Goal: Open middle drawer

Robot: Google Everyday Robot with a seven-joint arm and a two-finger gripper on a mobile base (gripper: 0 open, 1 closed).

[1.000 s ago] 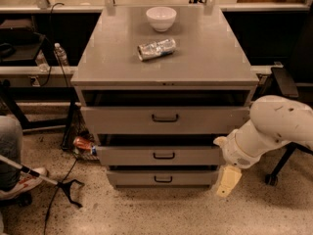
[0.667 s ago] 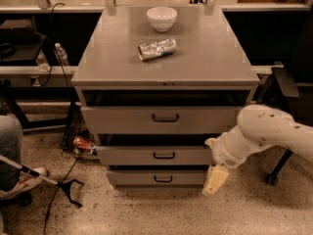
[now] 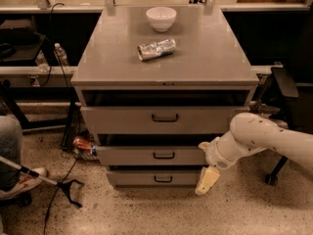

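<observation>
So the big grey bench (image 3: pixel 205 58) has three drawers stacked in its near face. The white arm (image 3: pixel 264 138) comes in low from the right.

The middle drawer (image 3: pixel 127 155) is the second one down, wide and shallow. Its long axis runs left to right and its front faces the near side. There's a dark gap along the top of it, and its small dark handle (image 3: pixel 164 155) sits dead centre.

The gripper (image 3: pixel 206 180) hangs pointing down at the floor, just off the right end of the lowest drawer (image 3: pixel 137 178). That puts the middle drawer up and to the left of it. The arm's wrist covers that drawer's right end, and the handle is well off to the left. The gripper is spread wide open.

On the bench there's a white bowl (image 3: pixel 161 18) at the far side, with a crushed can (image 3: pixel 156 49) lying nearer.
</observation>
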